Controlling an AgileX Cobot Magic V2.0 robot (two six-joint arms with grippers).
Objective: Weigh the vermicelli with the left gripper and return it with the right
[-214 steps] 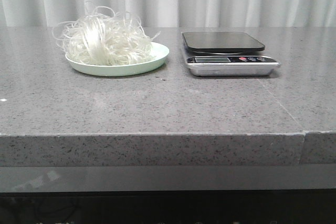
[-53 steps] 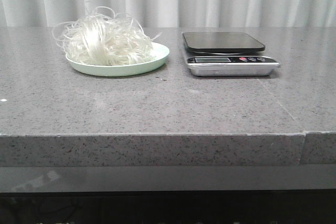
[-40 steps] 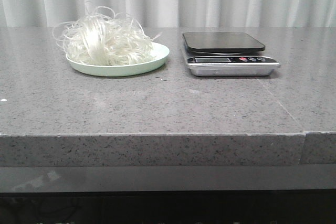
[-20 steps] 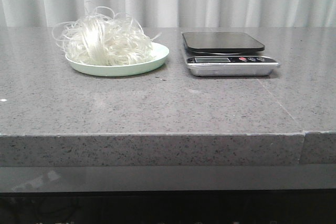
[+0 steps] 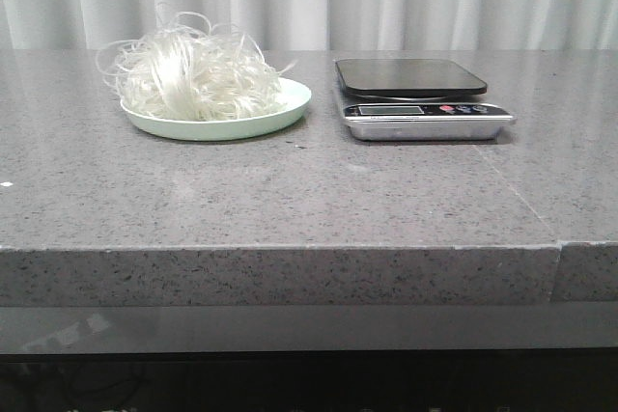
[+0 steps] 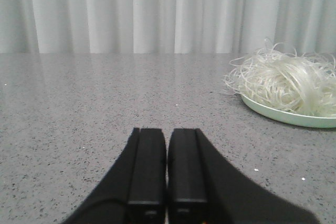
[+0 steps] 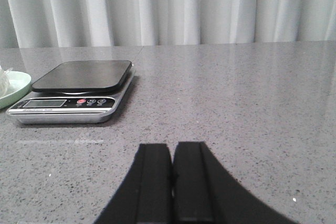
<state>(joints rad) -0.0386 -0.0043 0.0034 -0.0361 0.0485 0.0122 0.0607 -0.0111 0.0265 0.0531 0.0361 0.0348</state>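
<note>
Nothing has shifted in the last seconds — vermicelli [image 5: 193, 72] heaped on its plate [image 5: 290, 108], scale [image 5: 415, 94] bare, left gripper [image 6: 167, 169] and right gripper [image 7: 172, 179] closed, empty — fitting either start or finish.

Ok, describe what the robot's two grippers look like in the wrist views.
The left gripper has two matte black fingers, flat-topped and rectangular at the tips, widening toward the base with sloped outer shoulders. The right gripper looks the same: two plain black fingers with squared tips and flaring bases. No cables, labels or markings are visible on either.
</note>
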